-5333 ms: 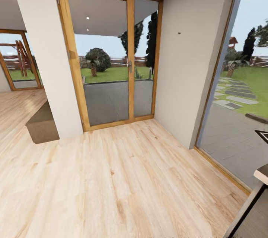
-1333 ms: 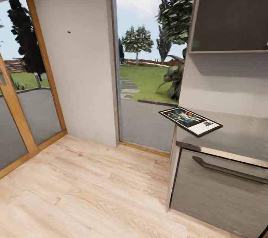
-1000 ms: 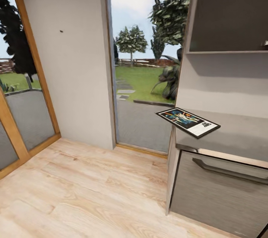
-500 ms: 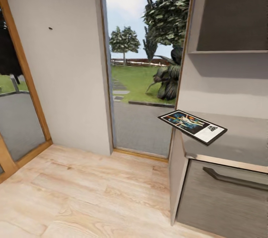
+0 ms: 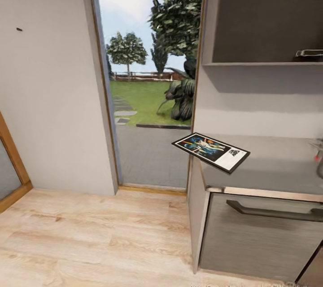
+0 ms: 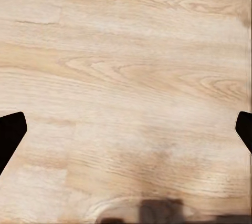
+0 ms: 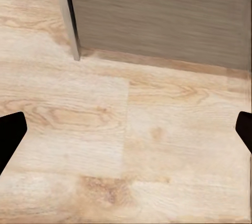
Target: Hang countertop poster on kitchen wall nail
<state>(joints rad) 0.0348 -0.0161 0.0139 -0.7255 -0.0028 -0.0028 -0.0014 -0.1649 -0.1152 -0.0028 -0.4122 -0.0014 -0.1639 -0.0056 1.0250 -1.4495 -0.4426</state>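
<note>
We are looking at the rectangular black-framed poster with dark blue artwork, lying flat on the near left corner of the long grey brushed-metal-look kitchen countertop, one end overhanging its edge. Below it sits a grey cabinet drawer with a dark bar handle. A small dark wall nail is showing on the pale wall left of the tall glass pane. Our left gripper and right gripper are both hanging spread wide, holding nothing, over the light wooden plank floor.
</note>
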